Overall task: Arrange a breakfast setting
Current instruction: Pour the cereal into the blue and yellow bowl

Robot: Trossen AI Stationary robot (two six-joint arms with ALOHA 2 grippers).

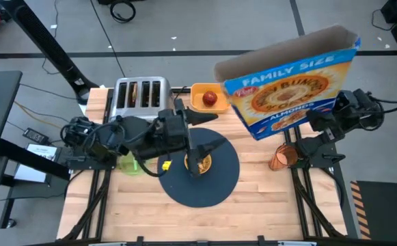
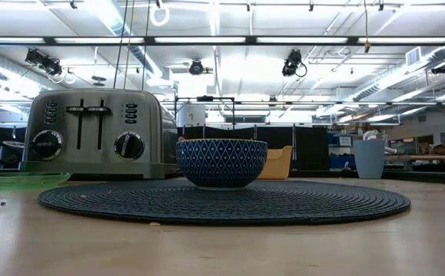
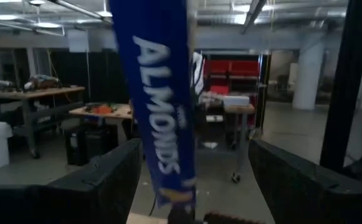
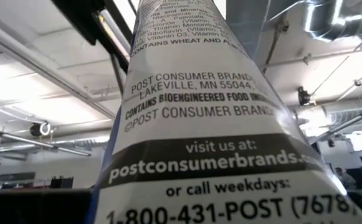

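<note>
Cereal box (image 1: pixel 290 82), family size and open at the top, hangs tilted high above the table (image 1: pixel 137 205), off the mat's (image 1: pixel 205 191) far right edge. The right gripper (image 1: pixel 323 121) is clamped on the box's lower end. The left gripper (image 1: pixel 208 133) hovers above the mat with its fingers spread and nothing between them.

The bowl (image 2: pixel 222 162), yellow inside and blue-patterned outside, sits upright near the mat's middle with something brown in it. The green plate (image 2: pixel 11 181) lies just off the mat's left edge. The orange cup (image 1: pixel 282 157) stands off its right edge.

The bowl looks hard, smooth and breakable, so it is best pinched at the rim and lifted level. The box is probably light thin card that would buckle under a hard squeeze, so it should be held across its narrow sides.
</note>
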